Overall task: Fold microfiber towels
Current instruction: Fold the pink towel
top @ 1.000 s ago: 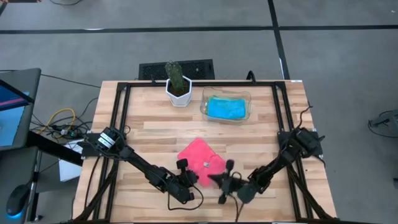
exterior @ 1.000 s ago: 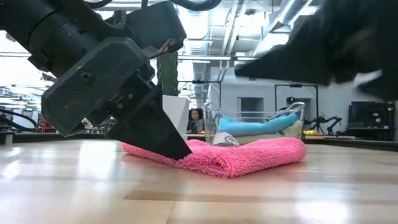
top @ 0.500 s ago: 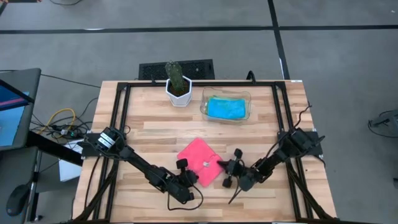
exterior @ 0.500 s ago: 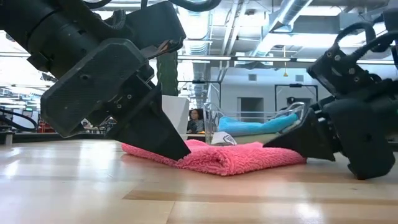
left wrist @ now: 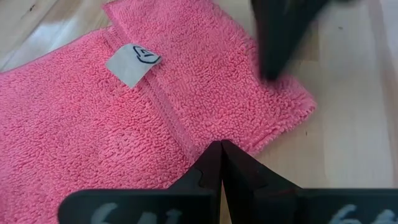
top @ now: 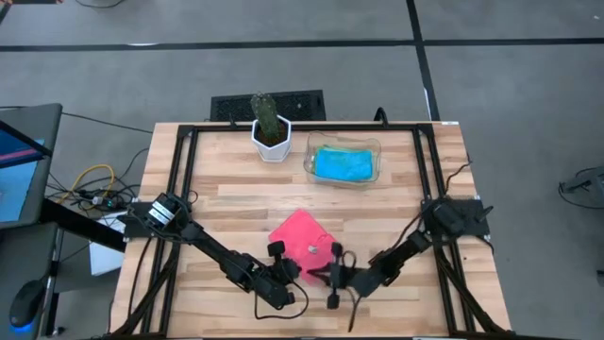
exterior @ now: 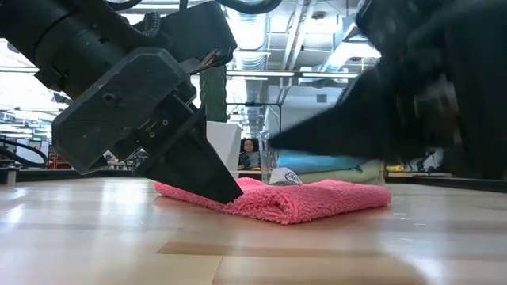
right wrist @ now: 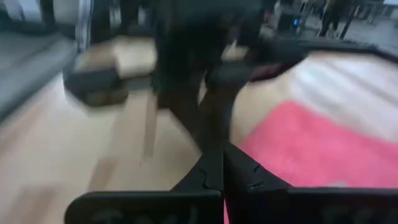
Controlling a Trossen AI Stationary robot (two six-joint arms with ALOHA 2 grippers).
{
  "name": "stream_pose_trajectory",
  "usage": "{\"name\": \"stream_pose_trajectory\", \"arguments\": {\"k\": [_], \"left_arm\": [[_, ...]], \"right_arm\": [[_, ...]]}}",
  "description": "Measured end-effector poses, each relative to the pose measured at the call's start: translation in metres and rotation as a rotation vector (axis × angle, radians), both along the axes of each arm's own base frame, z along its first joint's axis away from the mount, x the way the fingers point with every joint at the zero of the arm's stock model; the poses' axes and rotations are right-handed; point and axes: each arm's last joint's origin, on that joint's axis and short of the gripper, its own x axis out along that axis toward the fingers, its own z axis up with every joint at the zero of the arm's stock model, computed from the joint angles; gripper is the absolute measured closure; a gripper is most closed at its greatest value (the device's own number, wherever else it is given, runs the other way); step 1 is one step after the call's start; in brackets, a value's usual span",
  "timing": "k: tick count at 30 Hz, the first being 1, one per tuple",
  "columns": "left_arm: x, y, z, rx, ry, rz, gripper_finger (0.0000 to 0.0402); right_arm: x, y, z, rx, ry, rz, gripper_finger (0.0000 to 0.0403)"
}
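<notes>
The hot pink towel point(top: 302, 244) lies folded on the table's near middle, its white label point(left wrist: 132, 64) up. My left gripper point(top: 286, 272) is shut, its tips on the towel's near part point(left wrist: 221, 148). My right gripper point(top: 332, 276) is shut and blurred, just right of the left one, over the towel's near right corner point(left wrist: 292, 99). The turquoise towel point(top: 342, 164) lies in the clear tray point(top: 376, 156). A light green towel is beneath it. My left gripper presses its shut fingertips point(exterior: 230, 192) down on the pink towel's top layer close to its near edge point(left wrist: 205, 140). The fingers slant down from the near left side. The towel lies flat on the table. My right gripper: whether it touches the towel, I cannot tell.
A cactus in a white pot point(top: 271, 132) stands at the far middle, left of the tray. A black frame point(top: 179, 179) runs along the table's sides. Bare wood lies left and right of the pink towel.
My right gripper, still shut, went down to the pink towel's right end half a second ago. It has since swung back toward the table's left and near edge, close to my left gripper. The towel has stayed in place.
</notes>
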Motion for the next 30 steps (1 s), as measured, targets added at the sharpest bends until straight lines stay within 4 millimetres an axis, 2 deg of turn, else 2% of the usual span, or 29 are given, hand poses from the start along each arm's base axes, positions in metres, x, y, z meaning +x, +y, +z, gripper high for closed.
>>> {"name": "stream_pose_trajectory", "arguments": {"k": [5,7,15,18,21,26,28,30], "left_arm": [[0.000,0.000,0.000,0.001,0.001,-0.002,0.0401],[-0.001,-0.001,0.000,0.003,0.002,-0.003,0.0401],[0.001,-0.002,0.003,0.044,0.022,-0.036,0.0401],[0.003,-0.003,0.018,0.088,0.052,-0.062,0.0402],[0.001,-0.001,0.043,0.133,0.077,-0.063,0.0401],[-0.024,0.013,0.070,0.255,0.009,0.101,0.0401],[-0.039,0.023,0.068,0.219,-0.042,0.163,0.0401],[-0.053,0.033,0.057,0.123,-0.123,0.207,0.0401]], "right_arm": [[0.005,0.008,-0.033,0.059,0.052,-0.009,0.0389],[0.006,0.008,-0.039,0.095,0.050,-0.022,0.0386],[0.005,0.007,-0.039,0.097,0.082,-0.019,0.0390],[0.004,0.008,-0.039,0.094,0.083,-0.017,0.0386],[0.004,0.008,-0.040,0.095,0.086,-0.016,0.0381],[0.002,0.011,-0.040,0.087,0.084,-0.005,0.0386],[0.001,0.011,-0.039,0.080,0.072,-0.001,0.0386],[0.001,0.013,-0.039,0.072,0.064,0.002,0.0380]]}}
